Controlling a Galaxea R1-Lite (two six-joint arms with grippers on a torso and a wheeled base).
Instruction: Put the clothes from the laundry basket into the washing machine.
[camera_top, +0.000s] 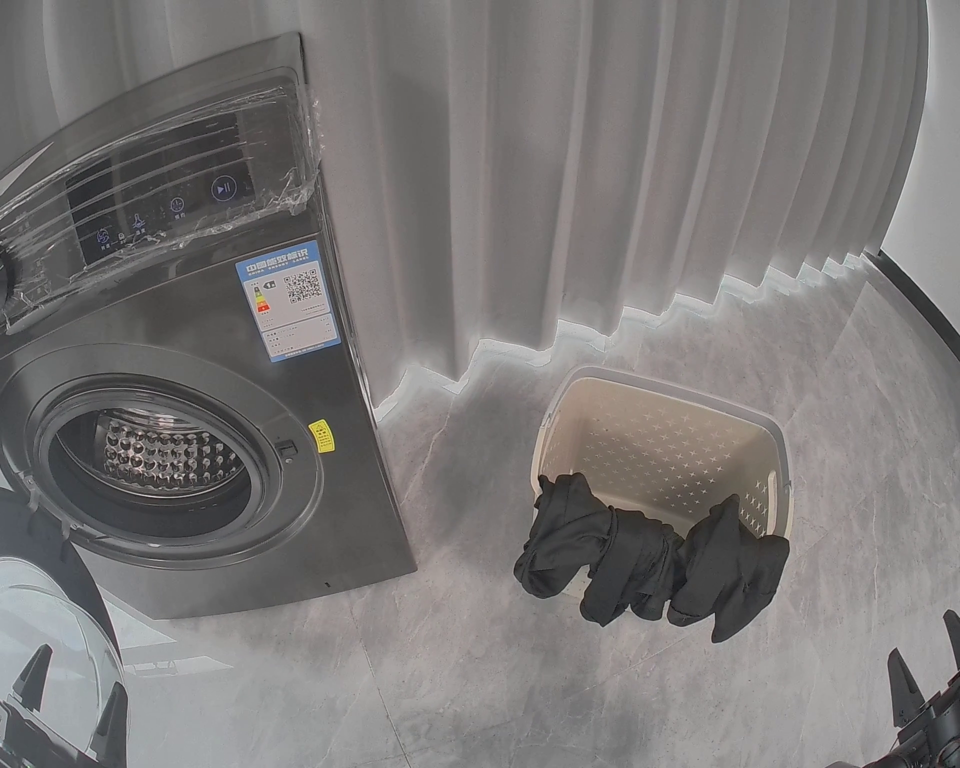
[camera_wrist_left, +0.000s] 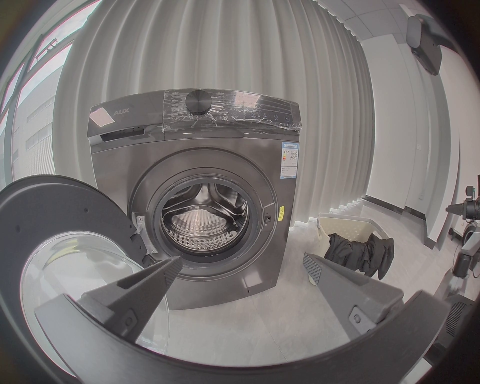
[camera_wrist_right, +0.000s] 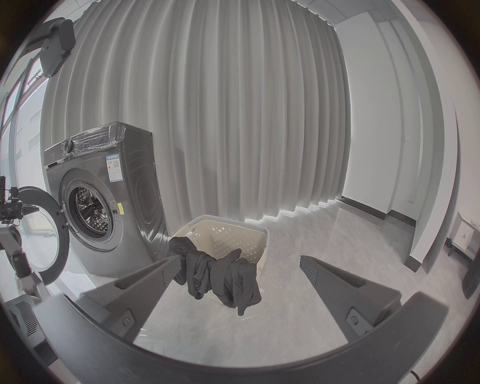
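Over the near rim of the laundry basket, on the floor at right: dark clothes, bunched into a rope-like roll and partly hanging outside. Soft, limp and light by the look. Bound to sag and trail once lifted; unlikely to slip much or take harm from a firm pinch. Best taken at the thick middle of the roll, where the folds pile up over the rim, biting through several layers and not at a loose end.

Counted: one basket; one washing machine at left, its door swung open and drum bare so far as seen; one bundle of cloth, perhaps two pieces twisted together, impossible to tell.

Left hand: near left, by the open door, spread wide, holding nothing. Right hand: near right, well apart from the basket, likewise wide open and empty.
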